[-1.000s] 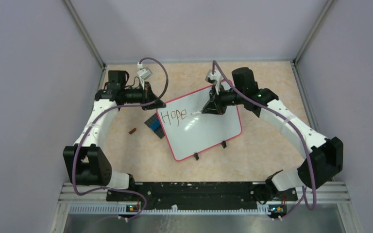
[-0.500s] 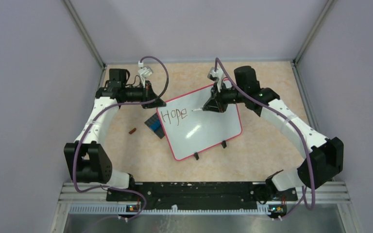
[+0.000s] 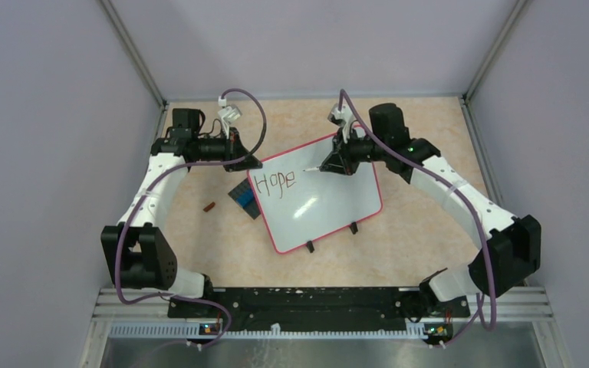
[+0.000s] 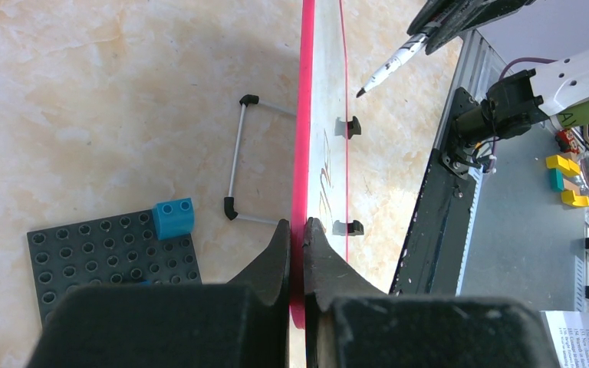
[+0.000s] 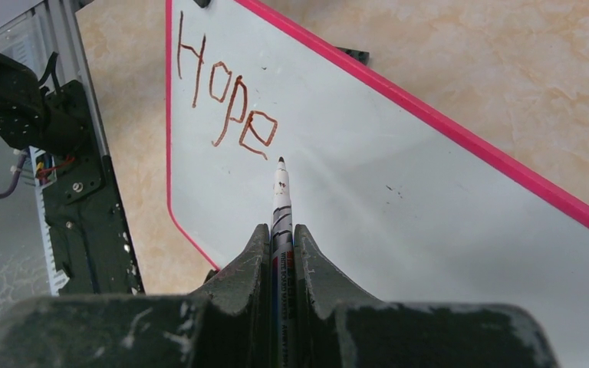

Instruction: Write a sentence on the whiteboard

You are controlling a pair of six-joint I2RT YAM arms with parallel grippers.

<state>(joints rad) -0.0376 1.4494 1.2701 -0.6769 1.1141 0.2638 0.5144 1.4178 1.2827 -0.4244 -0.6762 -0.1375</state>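
Note:
The whiteboard (image 3: pixel 330 207) stands tilted at the middle of the table, white with a pink frame. My left gripper (image 3: pixel 248 162) is shut on the board's far-left pink edge (image 4: pixel 304 115); the fingers (image 4: pixel 297 226) pinch the frame. "Hope" (image 3: pixel 274 182) is all that shows of the sentence, in red-brown strokes (image 5: pixel 226 100) at the board's upper left. My right gripper (image 3: pixel 331 166) is shut on a whiteboard marker (image 5: pixel 281 192). The marker's tip (image 4: pixel 362 93) points just right of the "e", a little off the surface.
A dark studded plate (image 3: pixel 244 199) with a blue brick (image 4: pixel 173 218) lies behind the board's left side, beside its wire stand (image 4: pixel 234 161). A small brown piece (image 3: pixel 209 206) lies on the table farther left. Two black feet (image 3: pixel 309 247) hold the board's near edge.
My right gripper has drawn the marker back from the end of "Hope", slightly up and toward the far side. The left gripper and the board have stayed put.

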